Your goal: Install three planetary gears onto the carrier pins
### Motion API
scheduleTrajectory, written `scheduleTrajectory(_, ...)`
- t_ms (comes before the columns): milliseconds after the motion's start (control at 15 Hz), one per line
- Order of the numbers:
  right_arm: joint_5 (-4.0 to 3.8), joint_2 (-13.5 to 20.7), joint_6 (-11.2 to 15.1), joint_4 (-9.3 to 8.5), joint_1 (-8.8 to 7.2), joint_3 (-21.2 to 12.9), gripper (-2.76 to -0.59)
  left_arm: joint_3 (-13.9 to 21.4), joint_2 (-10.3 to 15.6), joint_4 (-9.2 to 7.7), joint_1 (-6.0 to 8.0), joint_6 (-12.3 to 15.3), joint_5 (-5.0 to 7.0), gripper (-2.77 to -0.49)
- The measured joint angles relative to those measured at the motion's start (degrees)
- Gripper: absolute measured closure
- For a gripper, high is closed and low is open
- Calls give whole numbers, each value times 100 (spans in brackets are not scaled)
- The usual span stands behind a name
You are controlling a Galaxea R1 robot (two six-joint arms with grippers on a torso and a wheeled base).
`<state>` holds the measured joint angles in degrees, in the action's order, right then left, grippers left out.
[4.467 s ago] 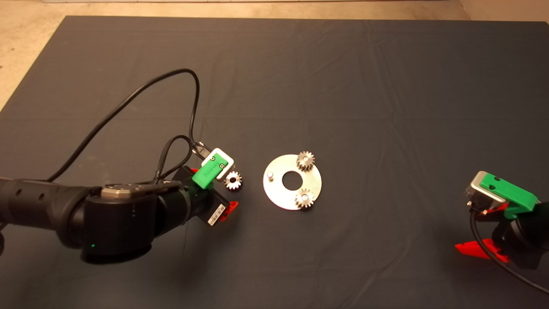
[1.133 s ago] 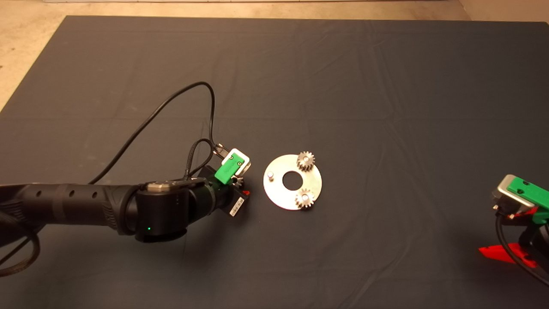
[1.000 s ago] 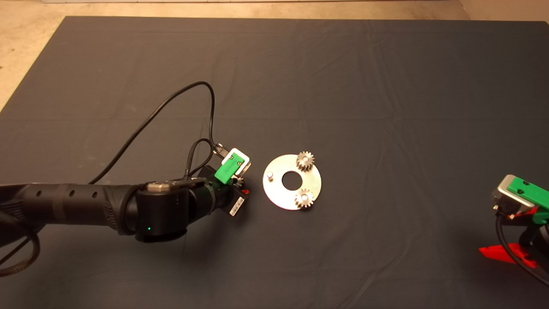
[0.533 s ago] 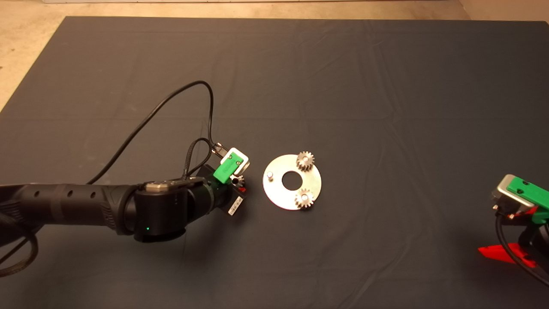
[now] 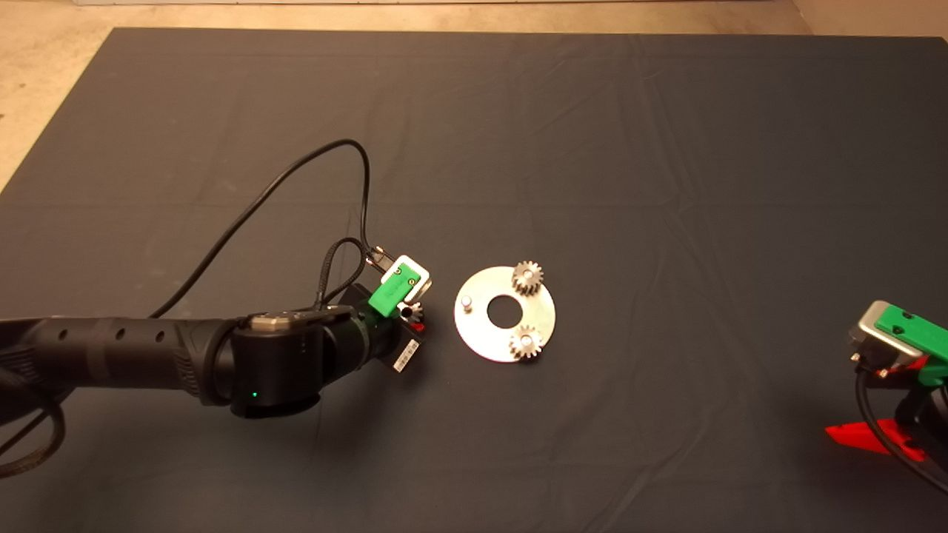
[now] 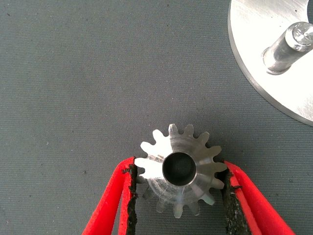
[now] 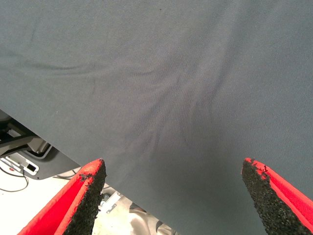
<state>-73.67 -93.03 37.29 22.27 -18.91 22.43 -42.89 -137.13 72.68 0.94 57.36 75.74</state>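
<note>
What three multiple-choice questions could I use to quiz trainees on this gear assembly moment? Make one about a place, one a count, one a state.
1. Where is the loose third gear?
A. on the mat beside the disc
B. on the disc's central hole
C. under the right gripper

2. How many carrier pins on the disc already carry a gear?
A. none
B. two
C. three

3. How is the left gripper?
A. wide open above the bare pin
B. shut on nothing
C. shut on the third gear

Answers:
1 A, the left wrist view shows it off the disc's rim.
2 B, one pin is bare.
3 C, both pads touch its teeth.

The right gripper waits open at the mat's edge.
</note>
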Motion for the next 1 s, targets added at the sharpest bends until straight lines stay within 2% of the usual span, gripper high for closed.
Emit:
scheduleTrajectory(67,-1,2,0,2,0,0,-205,0,22,0,0,-33,-37,-93)
scheduleTrajectory(267,-1,2,0,1,0,0,-205,24,69,2,0,-88,-35,-83)
scheduleTrajectory(400,-1,2,0,2,0,0,-205,114,68,-4,-1,-102,76,-81)
scheduleTrajectory(533,7,2,-2,1,0,0,-205,299,76,-6,-12,-111,125,-75)
scheduleTrajectory(600,7,2,-2,0,0,0,-205,414,74,-6,-10,-111,195,-74)
scheduleTrajectory(733,7,2,-2,0,0,0,-205,685,30,-13,2,-113,567,-73)
scheduleTrajectory(800,10,2,-4,1,0,0,-205,825,-35,-35,66,-114,742,-72)
scheduleTrajectory(867,16,0,-6,2,0,0,-205,910,-124,-39,187,-113,855,-72)
scheduleTrajectory(933,21,2,-11,0,0,0,-205,937,-200,-13,288,-114,890,-72)
scheduleTrajectory(1000,14,4,-15,1,1,0,-205,937,-268,-11,322,-113,919,-72)
